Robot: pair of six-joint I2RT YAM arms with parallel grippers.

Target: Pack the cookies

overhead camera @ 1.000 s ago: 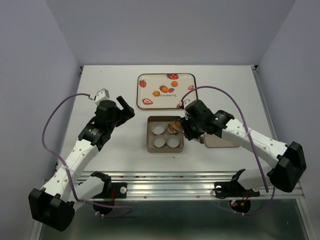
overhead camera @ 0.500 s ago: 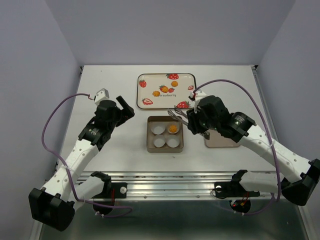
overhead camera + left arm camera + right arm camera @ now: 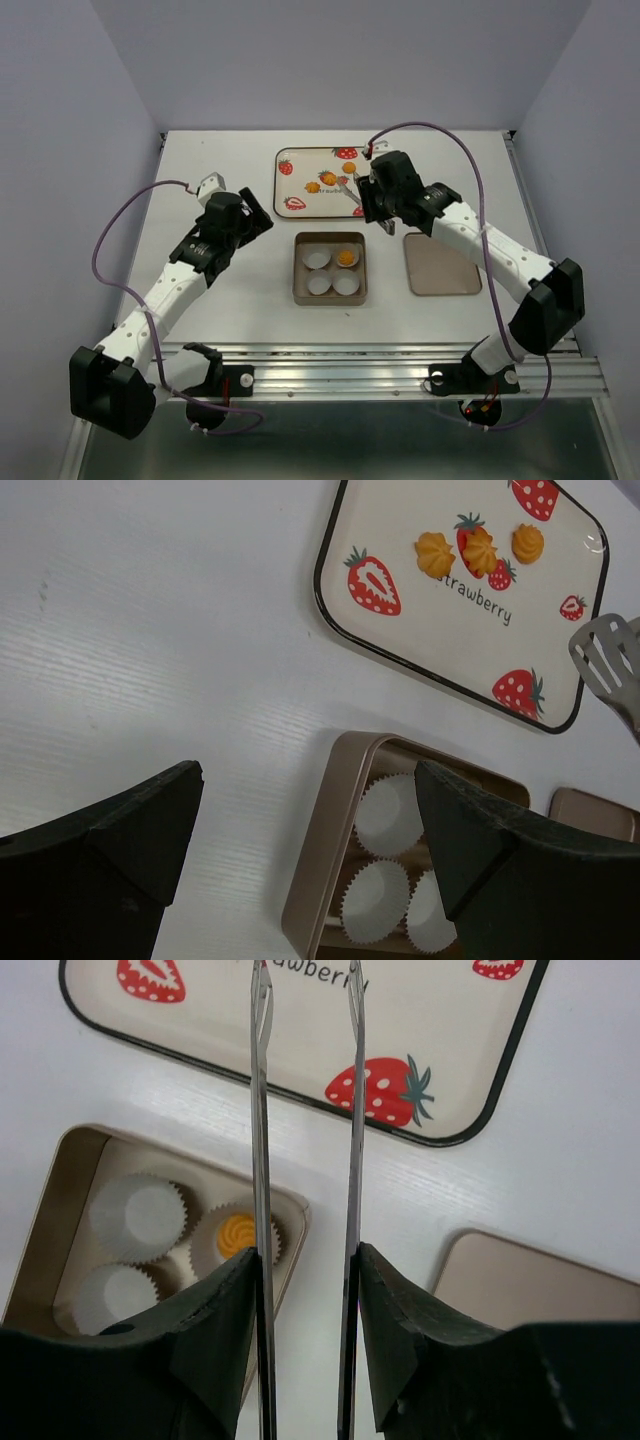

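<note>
Three orange-yellow cookies (image 3: 328, 179) lie on the strawberry tray (image 3: 300, 160); they also show in the left wrist view (image 3: 480, 551). One cookie (image 3: 345, 258) sits in the back right paper cup of the square tin (image 3: 297, 272), also seen in the right wrist view (image 3: 237, 1232). My right gripper (image 3: 366, 199) is shut on metal tongs (image 3: 262, 1110). The tong arms are apart and empty, with their tips over the tray near the cookies. My left gripper (image 3: 250, 215) is open and empty, above the table left of the tin (image 3: 315, 870).
Three empty white paper cups (image 3: 391, 815) fill the tin's other places. The tin's lid (image 3: 440, 265) lies flat to the right of the tin. The tray stands behind the tin. The tongs' tip (image 3: 605, 660) shows at the right edge of the left wrist view.
The right gripper with the tongs has moved from over the tin back to the tray, leaving a cookie in the back right cup. The left gripper has shifted slightly right.
</note>
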